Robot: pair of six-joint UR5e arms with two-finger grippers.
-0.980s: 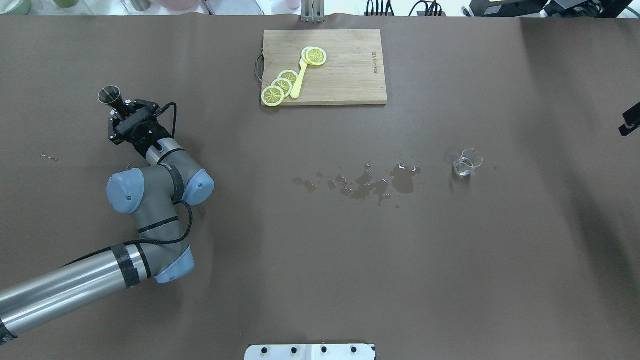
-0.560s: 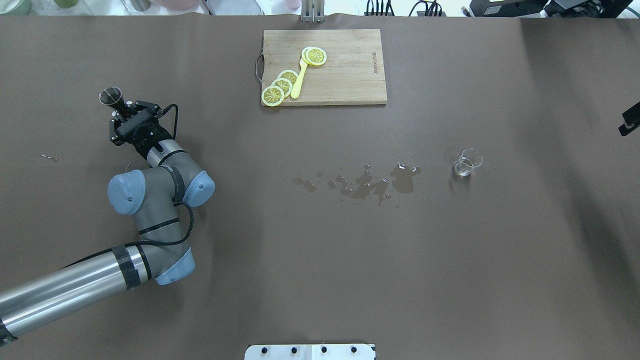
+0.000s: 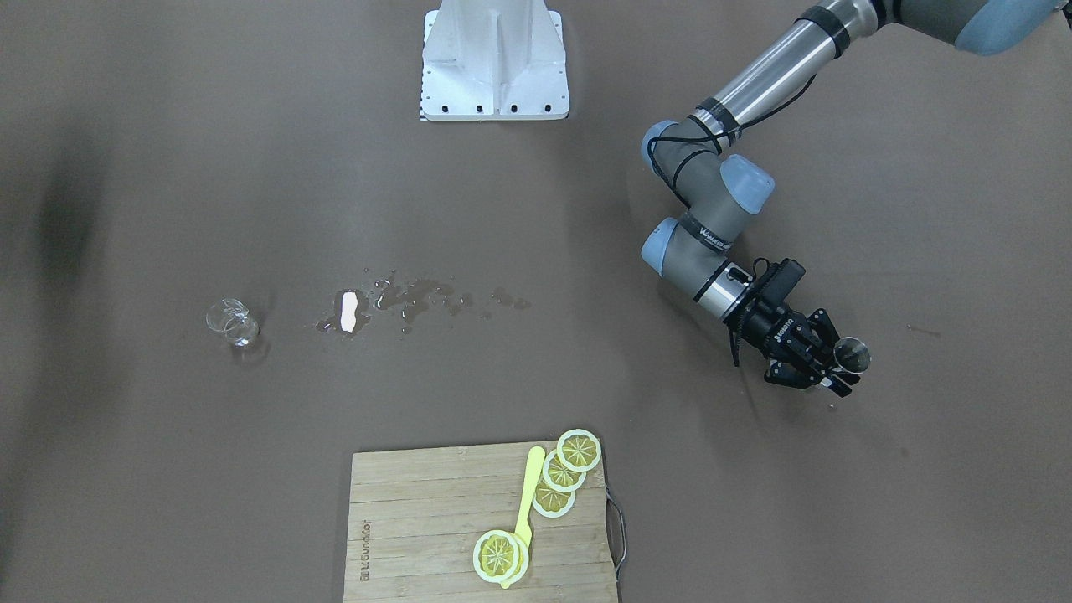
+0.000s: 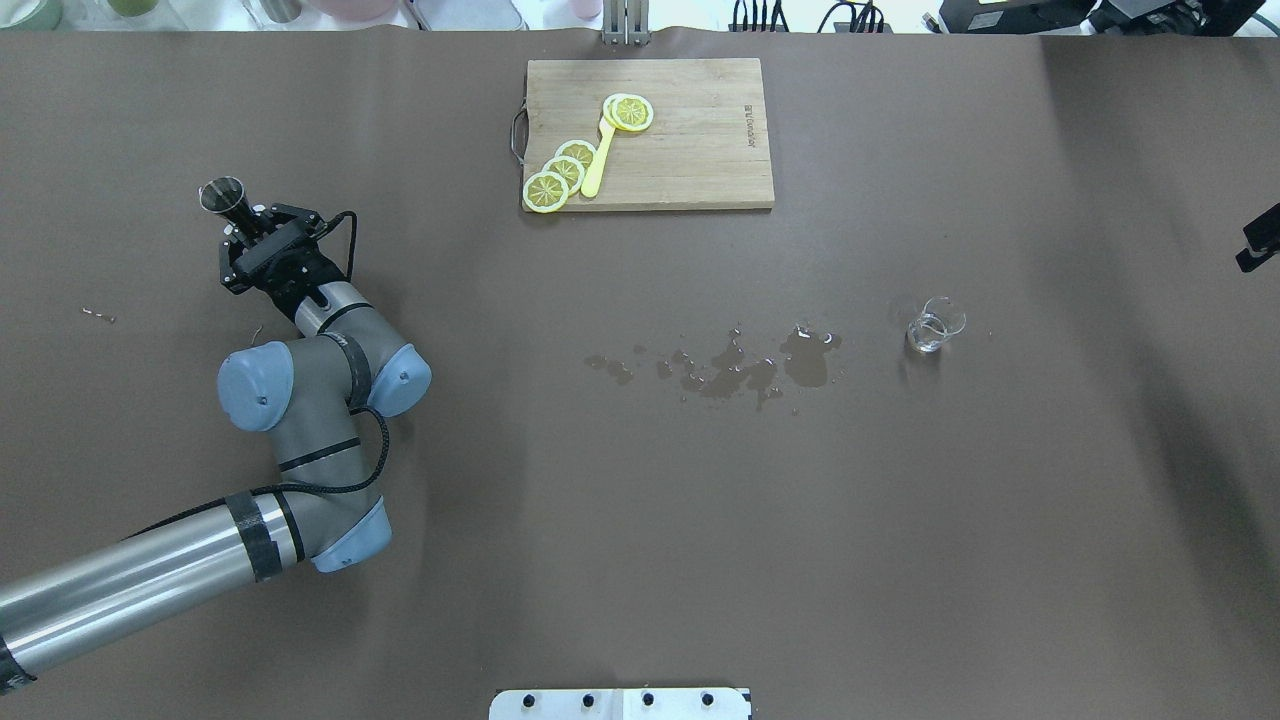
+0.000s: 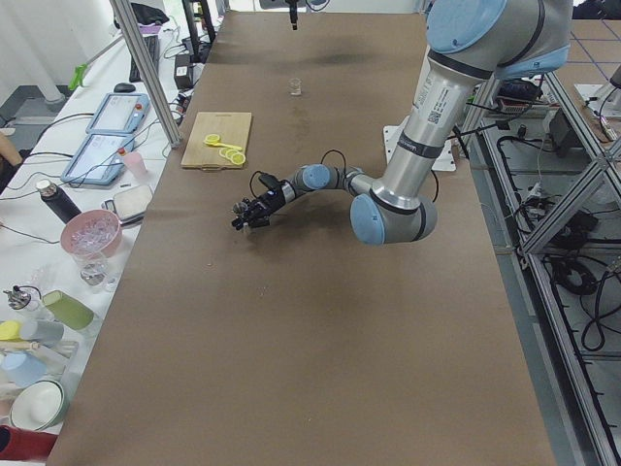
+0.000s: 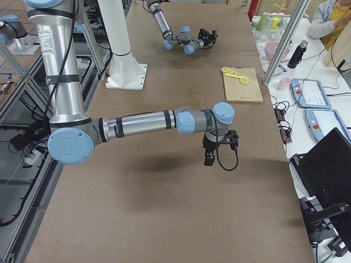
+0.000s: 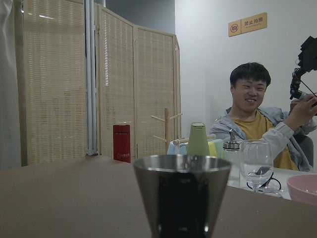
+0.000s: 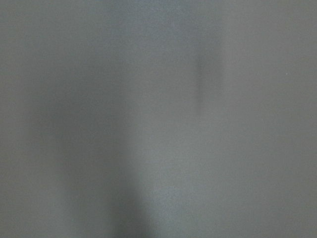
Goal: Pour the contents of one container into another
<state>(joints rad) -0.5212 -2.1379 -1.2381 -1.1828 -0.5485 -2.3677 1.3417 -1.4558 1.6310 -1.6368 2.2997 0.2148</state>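
Barely — we saw the left gripper (image 4: pixel 245 225), clamped on the upright metal cup (image 4: pixel 223 194), shift a touch | glass beaker (image 4: pixel 932 328) stood well apart beyond a wet spill (image 4: pixel 740 365) | right gripper (image 6: pixel 209 159) — holding nothing, but we couldn't tell whether it was open or closed | no pour looked under way

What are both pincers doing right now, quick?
Left pincer: closed, holding the steel jigger.
Right pincer: holding nothing; whether open or closed cannot be told.

My brown table (image 4: pixel 640 520) carries a wooden cutting board (image 4: pixel 690 150) at its far edge, a puddle (image 4: pixel 745 365) (in scattered patches) near the middle, and a small glass (image 4: pixel 932 328) near it.
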